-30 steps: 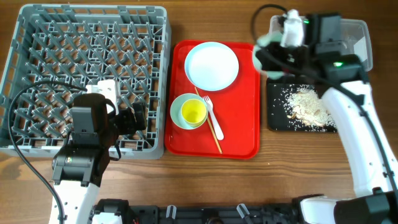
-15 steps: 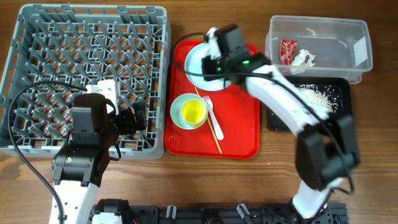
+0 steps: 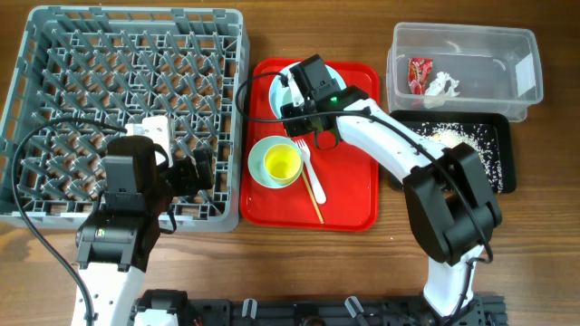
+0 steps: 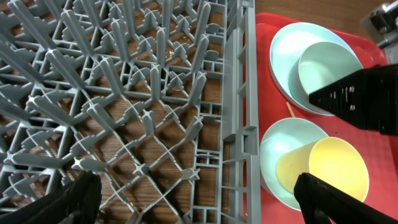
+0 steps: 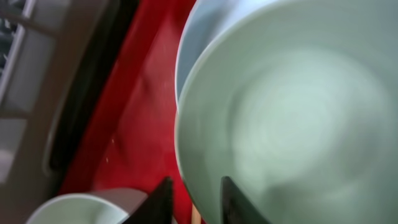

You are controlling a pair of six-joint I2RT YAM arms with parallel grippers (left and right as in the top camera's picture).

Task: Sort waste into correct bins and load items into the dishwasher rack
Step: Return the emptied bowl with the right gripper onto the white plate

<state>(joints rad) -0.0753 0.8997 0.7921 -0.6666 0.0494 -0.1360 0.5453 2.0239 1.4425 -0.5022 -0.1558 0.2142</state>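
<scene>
My right gripper (image 3: 304, 110) is over the red serving tray and is opening on the rim of a pale blue-green bowl (image 5: 292, 118), one finger inside and one outside (image 5: 198, 200). The bowl is over the white plate (image 3: 338, 72); it also shows in the left wrist view (image 4: 328, 67). The second bowl (image 3: 257, 165) holds the yellow cup (image 3: 282, 163), with the white fork (image 3: 307, 163) beside it. The red wrapper (image 3: 419, 74) and white napkin (image 3: 443, 86) lie in the clear tub (image 3: 462, 36). Beige scraps (image 3: 473, 138) lie in the black tray (image 3: 503, 154). My left gripper (image 4: 199, 205) is open over the grey rack (image 3: 127, 54).
The red serving tray (image 3: 353, 195) sits between the rack and the bins. A thin wooden stick (image 3: 314, 195) lies on it by the fork. My right arm reaches across the black tray's left part.
My right arm has swung left from the bins to the red tray, carrying the bowl, and now has it low over the white plate. The left arm has not moved.
</scene>
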